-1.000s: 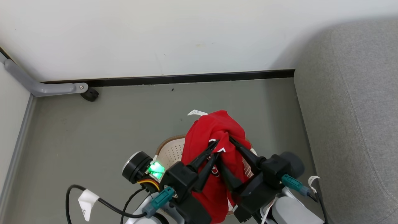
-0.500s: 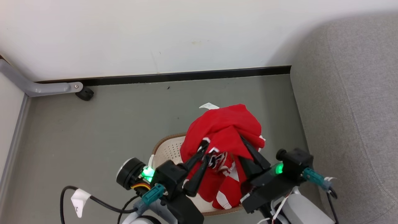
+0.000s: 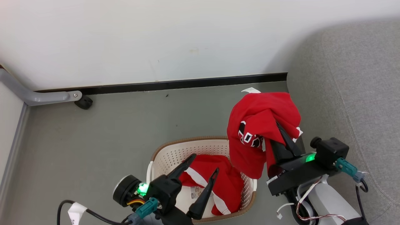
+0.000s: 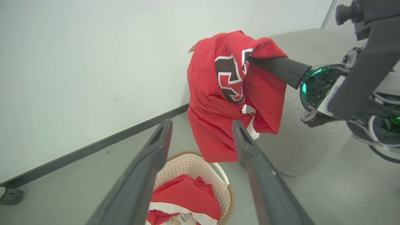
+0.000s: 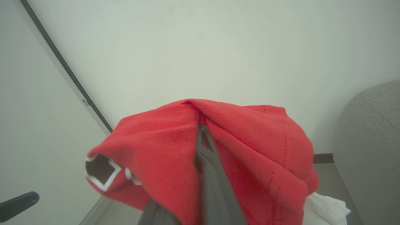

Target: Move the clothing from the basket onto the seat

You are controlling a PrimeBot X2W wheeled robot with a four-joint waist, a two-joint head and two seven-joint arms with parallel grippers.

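Clothing piece (image 3: 250,118) pinched in right hand (image 3: 277,125) near seat (image 3: 359,78), left hand (image 3: 205,162) spread, empty, over basket (image 3: 175,153)

numbered red jersey (image 3: 253,115) hangs beside grey seat (image 3: 359,93); striped red garment (image 3: 228,184) lies in cream basket (image 3: 173,154).

A laundry basket (image 3: 170,149) stands on the floor (image 3: 109,131), in front of the wall (image 3: 156,37). A striped garment (image 3: 226,181) lies inside it, partly over a paper label (image 3: 195,192). The left gripper (image 3: 205,162) hangs above the basket's near side. A numbered jersey (image 3: 256,122) hangs from the right gripper (image 3: 281,134) over the basket's right rim, just left of the sofa seat (image 3: 359,93). A caster (image 3: 83,102) sits far left beside the wall.
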